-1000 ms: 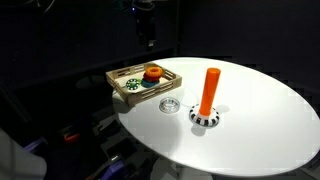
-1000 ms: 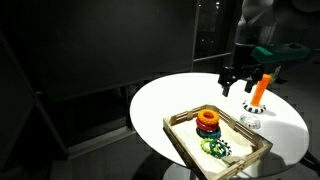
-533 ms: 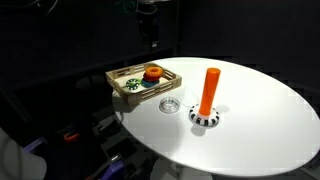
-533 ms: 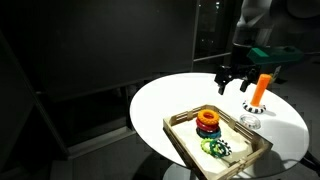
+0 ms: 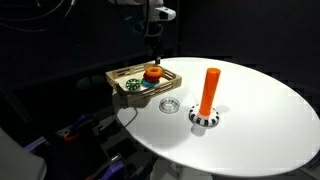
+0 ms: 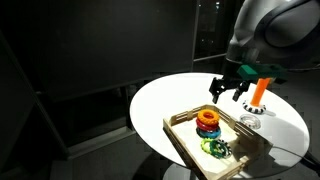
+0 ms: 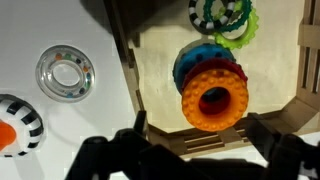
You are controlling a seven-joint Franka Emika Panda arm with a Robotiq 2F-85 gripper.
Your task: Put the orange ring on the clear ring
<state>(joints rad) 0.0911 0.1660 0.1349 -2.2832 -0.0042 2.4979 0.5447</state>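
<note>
The orange ring (image 7: pixel 214 98) tops a stack of a red and a blue ring in a wooden tray (image 7: pixel 128 70); it also shows in both exterior views (image 5: pixel 152 71) (image 6: pixel 208 117). The clear ring (image 7: pixel 66 73) lies flat on the white table beside the tray, also visible in both exterior views (image 5: pixel 170 104) (image 6: pixel 249 122). My gripper (image 7: pixel 198 150) hangs open and empty above the tray, over the stack (image 5: pixel 153 49) (image 6: pixel 226 92). Its dark fingers (image 7: pixel 128 150) stand apart at the bottom of the wrist view.
A tall orange peg (image 5: pixel 209 91) stands on a black-and-white striped base (image 5: pixel 205 118) next to the clear ring. A green and a black-and-white ring (image 7: pixel 220 14) lie in the tray's other end. The round white table (image 5: pixel 260 120) ends in dark surroundings.
My gripper has moved down and toward the tray, to above the ring stack. The rings and peg have not moved.
</note>
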